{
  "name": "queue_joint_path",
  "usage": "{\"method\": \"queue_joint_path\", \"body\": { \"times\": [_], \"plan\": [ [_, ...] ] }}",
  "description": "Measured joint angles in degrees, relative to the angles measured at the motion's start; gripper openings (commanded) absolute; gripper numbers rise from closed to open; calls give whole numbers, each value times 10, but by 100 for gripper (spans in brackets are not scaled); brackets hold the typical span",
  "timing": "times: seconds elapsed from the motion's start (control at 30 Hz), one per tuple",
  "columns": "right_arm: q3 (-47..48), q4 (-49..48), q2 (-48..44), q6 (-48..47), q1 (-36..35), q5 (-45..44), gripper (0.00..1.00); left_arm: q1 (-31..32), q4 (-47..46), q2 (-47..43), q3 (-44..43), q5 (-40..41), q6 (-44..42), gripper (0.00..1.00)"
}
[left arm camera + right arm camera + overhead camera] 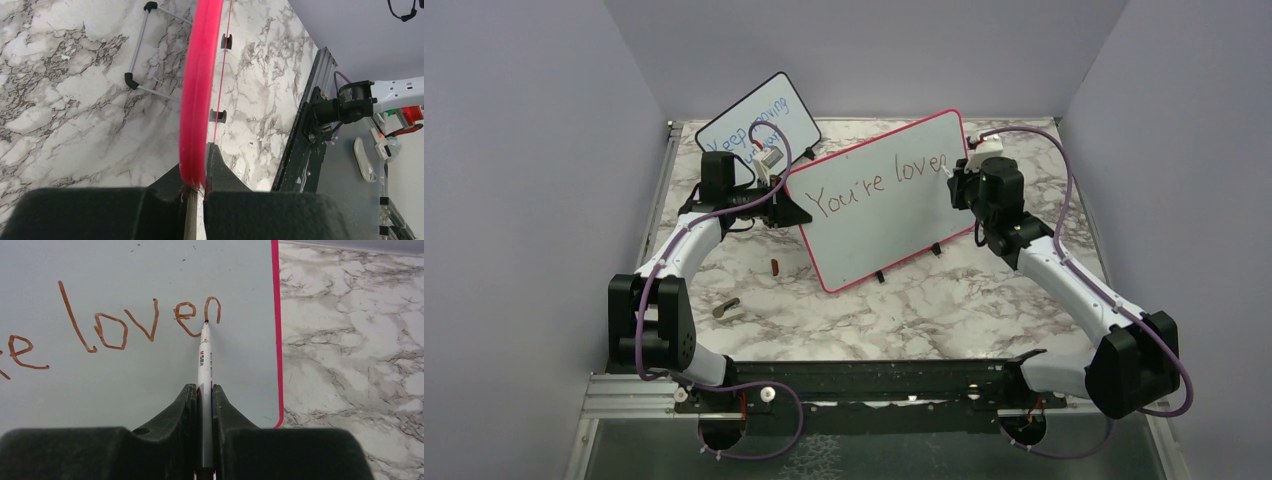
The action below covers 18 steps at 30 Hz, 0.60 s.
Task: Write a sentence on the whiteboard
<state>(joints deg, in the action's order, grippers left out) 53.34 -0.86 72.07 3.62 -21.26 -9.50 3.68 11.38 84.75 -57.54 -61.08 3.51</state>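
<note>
Whiteboard [884, 225] edge pinched by left fingers [222, 172], marker [205, 365] pinched by right fingers [175, 410], tip near right frame

The large red-framed white whiteboard [879, 215] stands across mid-table, walling off the back for me. The smaller black-framed board [796, 108] crowds the far left corner. In front I have open marble tabletop [944, 310], bar a small red cap [775, 266] and a greyish stub [725, 307] lying left.
</note>
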Motion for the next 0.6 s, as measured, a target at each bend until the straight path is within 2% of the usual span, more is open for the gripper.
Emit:
{"method": "queue_joint_path", "body": {
  "times": [0.6],
  "plan": [
    [-9,9,-5,5,0,-25,1,0,0,0,0,0,0,0]
  ]
}}
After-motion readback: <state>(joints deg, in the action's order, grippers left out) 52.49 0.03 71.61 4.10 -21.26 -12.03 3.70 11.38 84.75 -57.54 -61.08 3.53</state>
